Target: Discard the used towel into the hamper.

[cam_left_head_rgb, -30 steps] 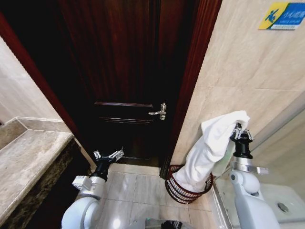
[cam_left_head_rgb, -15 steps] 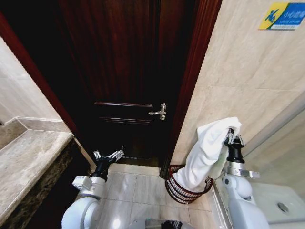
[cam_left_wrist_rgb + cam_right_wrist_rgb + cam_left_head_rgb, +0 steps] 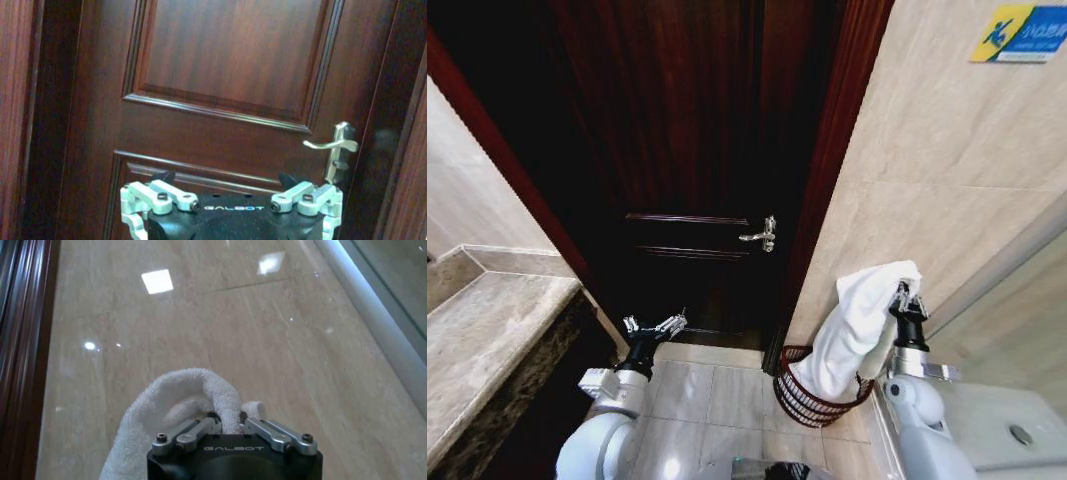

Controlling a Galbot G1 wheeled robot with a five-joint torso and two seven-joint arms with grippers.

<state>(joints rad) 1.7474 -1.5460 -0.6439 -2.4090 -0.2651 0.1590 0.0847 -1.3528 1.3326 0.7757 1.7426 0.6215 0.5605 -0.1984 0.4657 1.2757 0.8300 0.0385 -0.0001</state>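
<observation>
The light is bright and even, and it comes from above. The tile wall (image 3: 200, 315) shows glare: two squarish white reflections and some small bright spots. The floor (image 3: 677, 465) also has a small glare spot. The dark door (image 3: 687, 130) takes little light and its upper left part is nearly black. The head view bends straight lines at its edges. The left wrist view is a little soft.

The far rim of the hamper (image 3: 802, 398) is hidden behind the towel (image 3: 855, 328). The towel's lower end inside the hamper cannot be made out.
</observation>
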